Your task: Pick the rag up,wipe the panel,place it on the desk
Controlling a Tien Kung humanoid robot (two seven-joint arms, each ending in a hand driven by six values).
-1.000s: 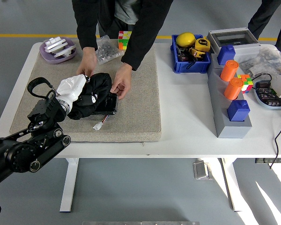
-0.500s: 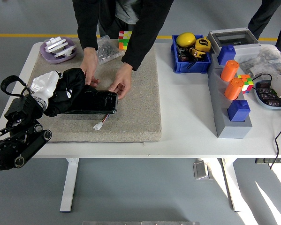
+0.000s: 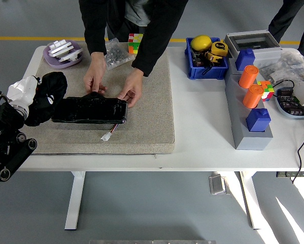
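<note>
A glossy black panel [image 3: 90, 111] lies on the beige mat [image 3: 146, 117], with a short white-plug cable [image 3: 108, 135] at its front. A person at the far side steadies the panel with both hands [image 3: 131, 91] on its back edge. My left hand [image 3: 23, 92], white-fingered on a black arm, is shut on the black rag [image 3: 47, 96] and holds it at the panel's left end, near the table's left edge. The rag bunches up against the panel's left end. My right arm is out of view.
A purple dish [image 3: 64, 55] with white parts and a bag of small parts [image 3: 116, 53] sit at the back left, a colour cube [image 3: 135, 43] behind the mat. A blue bin [image 3: 206, 65], orange cylinders [image 3: 250, 86] and a grey rack [image 3: 248, 127] stand at the right.
My left hand has dragged the rag leftward across the panel, from its middle to beyond its left end. The panel's top is now uncovered. The person's hands stay on its back edge.
</note>
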